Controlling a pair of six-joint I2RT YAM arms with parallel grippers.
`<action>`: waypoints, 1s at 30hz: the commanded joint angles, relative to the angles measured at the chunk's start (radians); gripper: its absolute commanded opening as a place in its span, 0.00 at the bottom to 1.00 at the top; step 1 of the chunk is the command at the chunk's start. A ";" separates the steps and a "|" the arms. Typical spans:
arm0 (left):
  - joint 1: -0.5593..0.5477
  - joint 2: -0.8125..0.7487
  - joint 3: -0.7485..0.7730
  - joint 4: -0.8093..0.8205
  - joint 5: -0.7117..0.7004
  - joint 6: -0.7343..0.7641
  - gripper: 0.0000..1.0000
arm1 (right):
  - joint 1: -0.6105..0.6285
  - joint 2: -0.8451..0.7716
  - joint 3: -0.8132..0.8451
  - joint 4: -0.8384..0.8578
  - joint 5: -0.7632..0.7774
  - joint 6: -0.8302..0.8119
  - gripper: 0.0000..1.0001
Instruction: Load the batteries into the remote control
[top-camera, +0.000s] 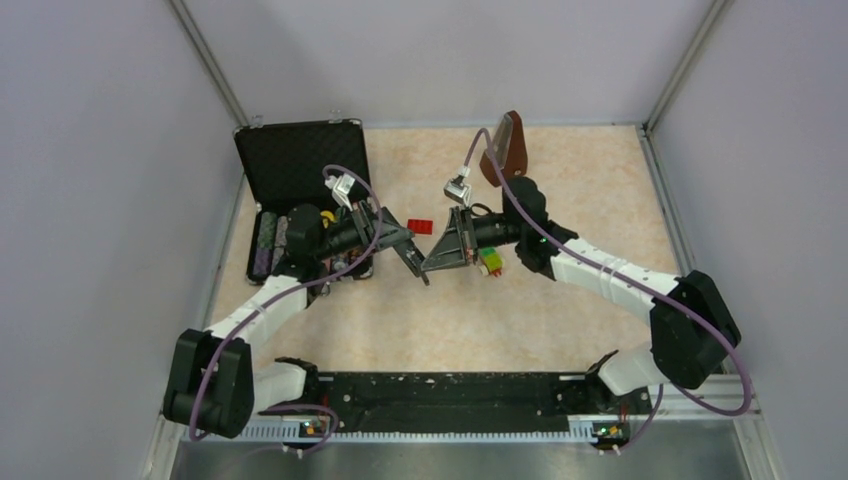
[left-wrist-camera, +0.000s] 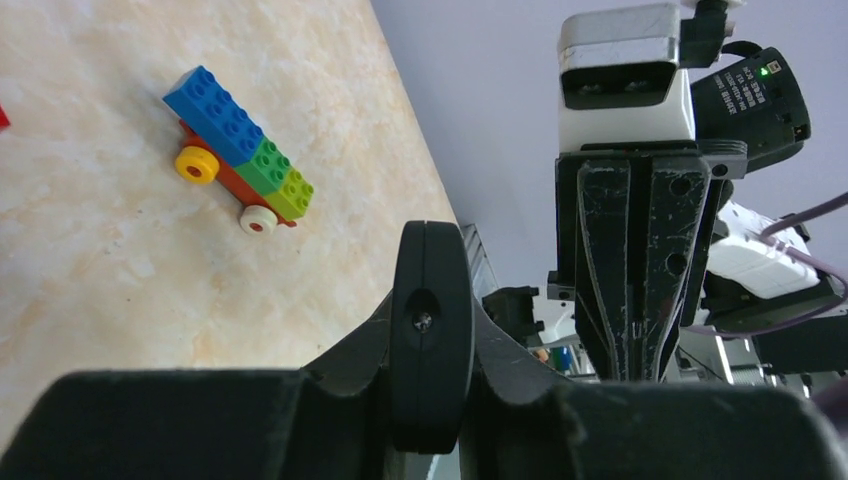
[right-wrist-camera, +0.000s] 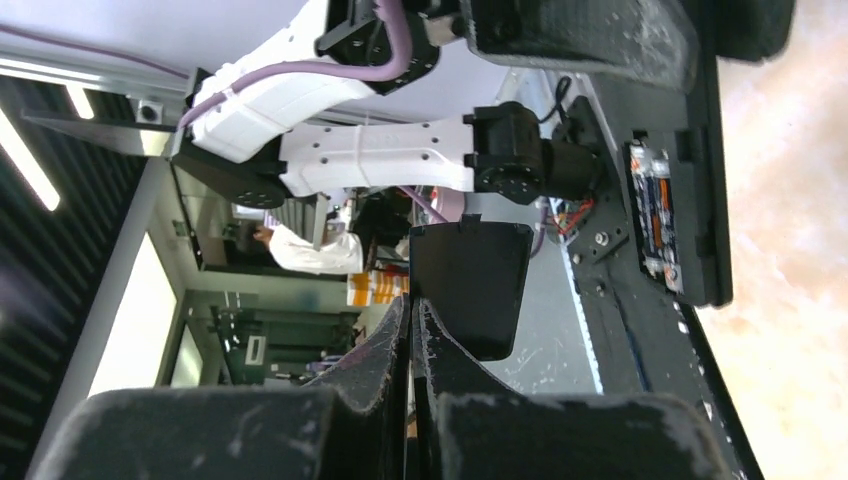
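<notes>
My left gripper (left-wrist-camera: 430, 338) is shut on the remote control (left-wrist-camera: 431, 330), a slim black bar seen end-on between its fingers and held above the table. In the right wrist view the remote (right-wrist-camera: 700, 200) runs down the right side with its open compartment facing the camera, and the batteries (right-wrist-camera: 655, 215) lie inside it. My right gripper (right-wrist-camera: 411, 312) is shut on the small black cover piece (right-wrist-camera: 470, 285), held a short way left of the compartment. In the top view both grippers, left (top-camera: 414, 262) and right (top-camera: 434, 260), meet tip to tip mid-table.
A colourful toy-brick train (left-wrist-camera: 238, 150) lies on the table, under the right gripper in the top view (top-camera: 490, 261). A red brick (top-camera: 420, 225) lies behind the grippers. An open black case (top-camera: 300, 165) with chips stands at the back left. A brown object (top-camera: 505, 148) leans at the back.
</notes>
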 joint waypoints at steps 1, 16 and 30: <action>-0.005 0.007 0.062 0.041 0.082 -0.065 0.00 | -0.009 0.010 -0.013 0.282 -0.036 0.196 0.00; -0.005 0.014 0.212 -0.103 0.212 -0.174 0.00 | -0.009 0.095 -0.056 0.657 0.016 0.535 0.00; 0.025 0.043 0.299 -0.298 0.315 -0.116 0.00 | -0.010 0.201 -0.110 0.921 0.074 0.741 0.00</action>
